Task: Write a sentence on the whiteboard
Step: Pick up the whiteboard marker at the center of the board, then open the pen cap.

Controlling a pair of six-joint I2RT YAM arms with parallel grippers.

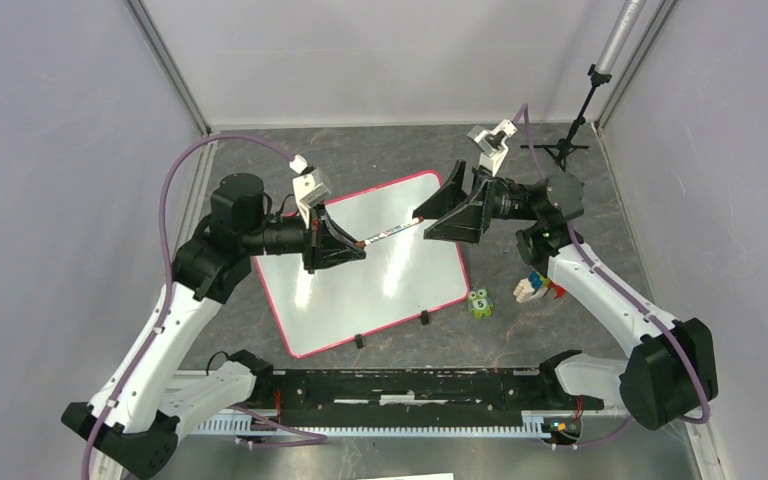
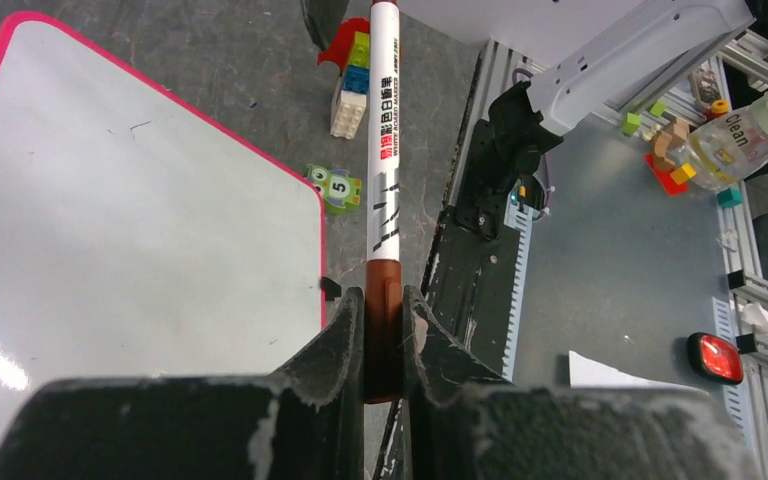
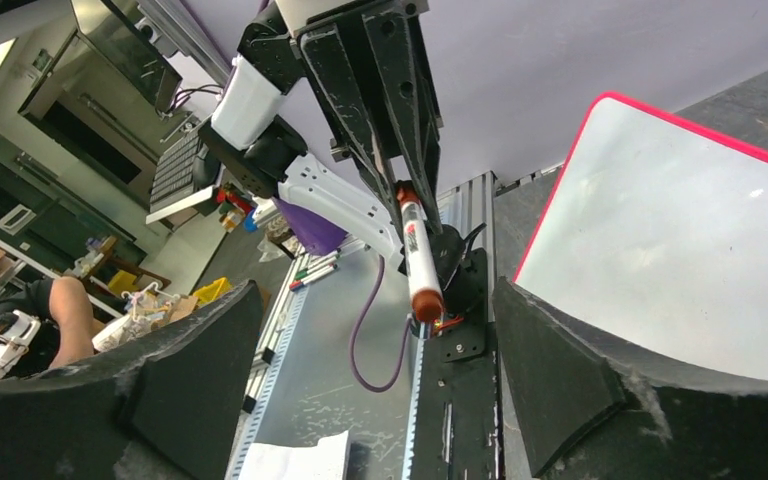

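The whiteboard (image 1: pixel 360 280) lies flat mid-table, white with a red-pink border. No sentence shows on it, only tiny specks. My left gripper (image 1: pixel 362 246) hovers over the board's far part, shut on the brown cap of a white marker (image 1: pixel 392 233). In the left wrist view the gripper (image 2: pixel 384 296) clamps the cap and the marker (image 2: pixel 384 150) points away from it. My right gripper (image 1: pixel 422 224) is open, its jaws wide on either side of the marker's free brown end (image 3: pixel 427 304) without touching it. The whiteboard also shows in the right wrist view (image 3: pixel 680 240).
A green number toy (image 1: pixel 479 303) and a stack of coloured blocks (image 1: pixel 532 287) sit right of the board. A black stand (image 1: pixel 572 140) is at the back right. Two black clips (image 1: pixel 425 320) sit on the board's near edge. A black rail (image 1: pixel 410 385) runs along the table front.
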